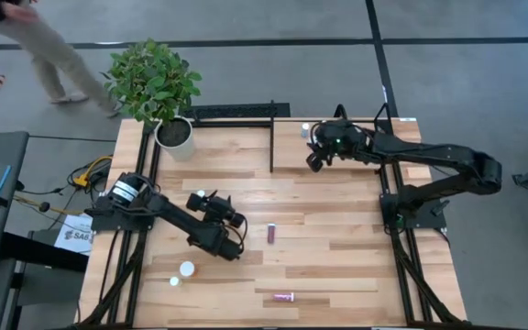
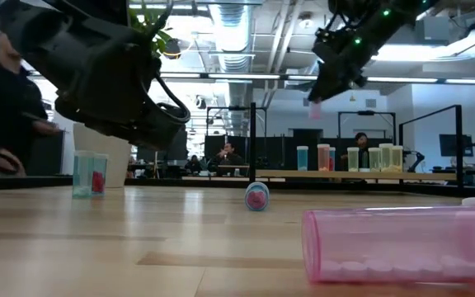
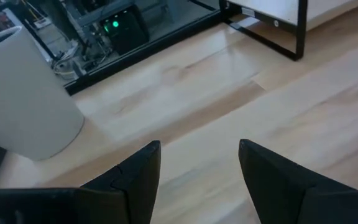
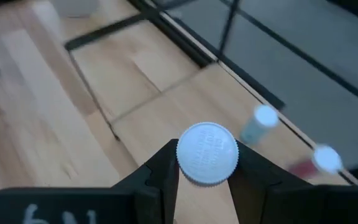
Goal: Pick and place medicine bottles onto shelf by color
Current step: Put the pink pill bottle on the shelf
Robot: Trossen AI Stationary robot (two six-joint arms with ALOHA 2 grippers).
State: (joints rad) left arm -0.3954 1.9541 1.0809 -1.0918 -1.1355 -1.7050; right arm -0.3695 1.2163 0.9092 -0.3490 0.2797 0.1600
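Observation:
My right gripper (image 1: 317, 158) hangs above the near left part of the shelf (image 1: 365, 160), a light-wood platform in a black frame, and is shut on a white-capped pink medicine bottle (image 4: 207, 154). Several bottles stand on the shelf (image 2: 324, 157); one shows beside the arm (image 1: 304, 129). On the table a maroon bottle (image 1: 271, 234) and a pink one (image 1: 284, 297) lie on their sides. Two white ones (image 1: 187, 269) stand near the left. My left gripper (image 3: 199, 174) is open over bare planks at the table's left middle (image 1: 211, 200), holding nothing. My right gripper pinches the bottle between its two fingers, one on each side at the white cap (image 4: 207, 154). The fingers slant down toward the shelf. The bottle is lifted clear, and its pink body (image 2: 314, 110) sticks out below the fingertips.
A white plant pot (image 1: 174, 136) with a green plant stands at the far left corner, close ahead of the left gripper (image 3: 23, 106). The shelf's black upright frame (image 1: 272, 137) divides it from the table's middle. A person walks beyond the far left edge (image 1: 44, 55).

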